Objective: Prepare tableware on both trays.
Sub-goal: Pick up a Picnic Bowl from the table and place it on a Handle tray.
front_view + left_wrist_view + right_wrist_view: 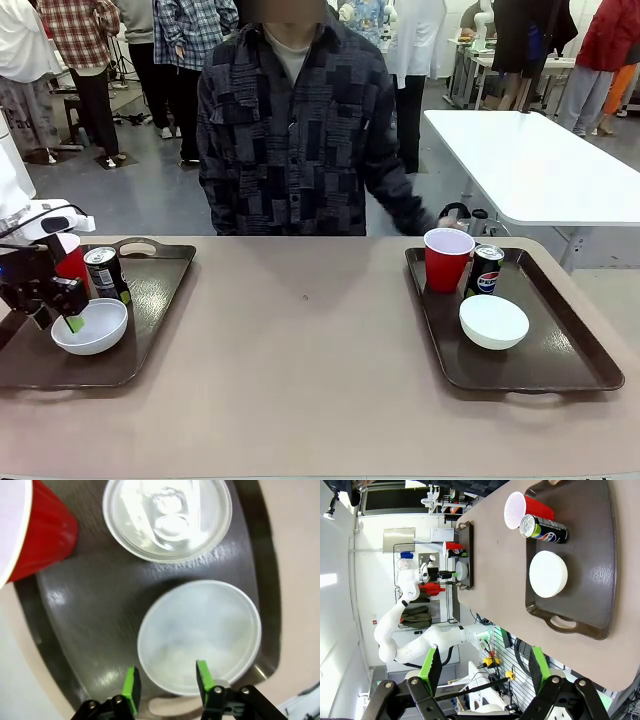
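Across a tan table [300, 370] a person in a dark patchwork shirt [295, 130] stands at the far side, with other people and a white table behind. From the front, the left tray [150, 300] holds a red cup [72, 262], a dark can [104, 273] just beside it, and a white bowl [95, 330] nearer the robot; the left gripper [66, 318] sits at that bowl's near-left rim with one green pad inside it. The right tray [570, 350] carries a second red cup [447, 258], a Pepsi can [485, 270] just beside it, and another white bowl [494, 322] in front of the can. Looking down the left wrist, the left gripper [165, 682] straddles the bowl's [200, 630] rim, one green pad inside and one outside, the fingers parted and not visibly pressing; the can top [167, 517] and the cup [40, 535] lie beyond on the glossy tray [90, 610]. From the right wrist, the right gripper [484, 669] hangs spread wide well above the table with nothing between its fingers, the right tray [592, 555] below with its bowl [548, 573], can [542, 529] and cup [525, 509], and the left tray [469, 555] far off.
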